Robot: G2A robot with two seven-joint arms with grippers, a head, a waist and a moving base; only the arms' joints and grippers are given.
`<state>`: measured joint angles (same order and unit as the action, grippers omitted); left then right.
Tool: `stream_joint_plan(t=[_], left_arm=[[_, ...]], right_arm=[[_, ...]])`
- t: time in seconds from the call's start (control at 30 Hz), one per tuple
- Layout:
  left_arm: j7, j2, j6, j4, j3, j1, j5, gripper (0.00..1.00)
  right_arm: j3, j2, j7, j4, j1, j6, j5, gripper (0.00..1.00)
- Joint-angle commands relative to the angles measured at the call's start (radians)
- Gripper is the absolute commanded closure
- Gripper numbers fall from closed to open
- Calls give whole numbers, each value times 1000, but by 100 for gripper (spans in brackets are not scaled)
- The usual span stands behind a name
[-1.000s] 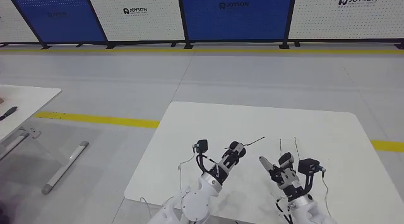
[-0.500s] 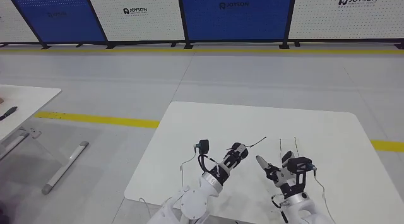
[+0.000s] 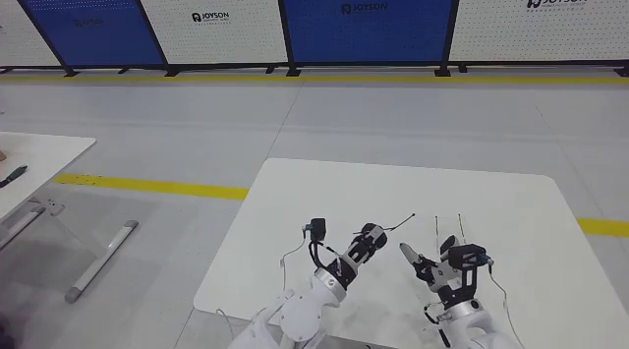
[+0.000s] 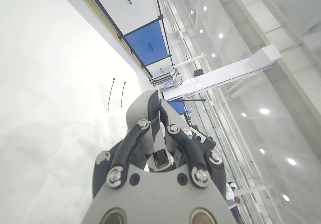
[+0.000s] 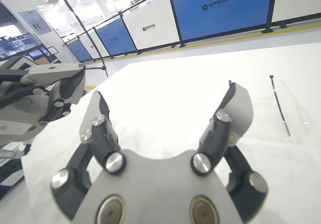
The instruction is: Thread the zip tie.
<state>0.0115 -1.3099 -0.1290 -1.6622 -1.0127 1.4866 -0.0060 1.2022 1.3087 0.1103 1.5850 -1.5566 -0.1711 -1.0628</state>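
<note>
- Grey left gripper (image 4: 159,104) is pinched shut on a black zip tie (image 5: 84,34), its two fingers pressed together with the strap caught between the dark pads
- From that grip a short stretch of strap runs to the tie's own head, and threaded through that head is a second tie, which rises clear of the tabletop and ends in a small square head, seen high up in the right wrist view; a short tip pokes out below the threaded head
- Alongside it, the right gripper (image 5: 163,88) hangs with its fingers spread wide, just beside the left gripper but apart from it and from the held strap
- Both grippers hover over the near part of a white table (image 3: 295,202), the left gripper toward the middle and the right gripper to its right
- Beyond the right gripper, farther from the robot, a spare tie (image 4: 110,95) and a second spare tie (image 4: 123,94) lie flat on the table, side by side, roughly parallel and not touching, their heads at the far ends
- What looks like a clear sheet (image 5: 298,109) shows faintly under the tie seen in the right wrist view; whether it reaches under both cannot be told
- Past the table's far edge lies a pale grey floor (image 3: 197,123) crossed by a yellow line (image 3: 147,186), and behind that a row of blue and white perforated panels (image 3: 369,5)
- At the left edge of the top view stands the corner of a second table (image 3: 39,157), well apart from the work
</note>
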Motion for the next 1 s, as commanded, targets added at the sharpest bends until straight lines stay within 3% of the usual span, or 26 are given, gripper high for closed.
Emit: stream_joint_plan(t=[0.0,0.13,0.47,0.63,0.97], left_arm=[[-24,2,9,-7,-7,2,-15,100],[-73,6,30,-22,-18,2,-46,100],[-73,6,31,-22,-19,2,-47,100],[-73,5,32,-23,-10,0,-42,100],[-59,3,26,-22,-6,-3,-44,100]], right_arm=[[6,-4,-7,-3,3,-16,-33,0],[12,-13,-73,-10,20,-45,-131,0],[15,-14,-71,-7,21,-42,-131,0],[16,-12,-120,-26,43,-102,-19,0],[7,-10,-148,-24,53,-87,-12,0]])
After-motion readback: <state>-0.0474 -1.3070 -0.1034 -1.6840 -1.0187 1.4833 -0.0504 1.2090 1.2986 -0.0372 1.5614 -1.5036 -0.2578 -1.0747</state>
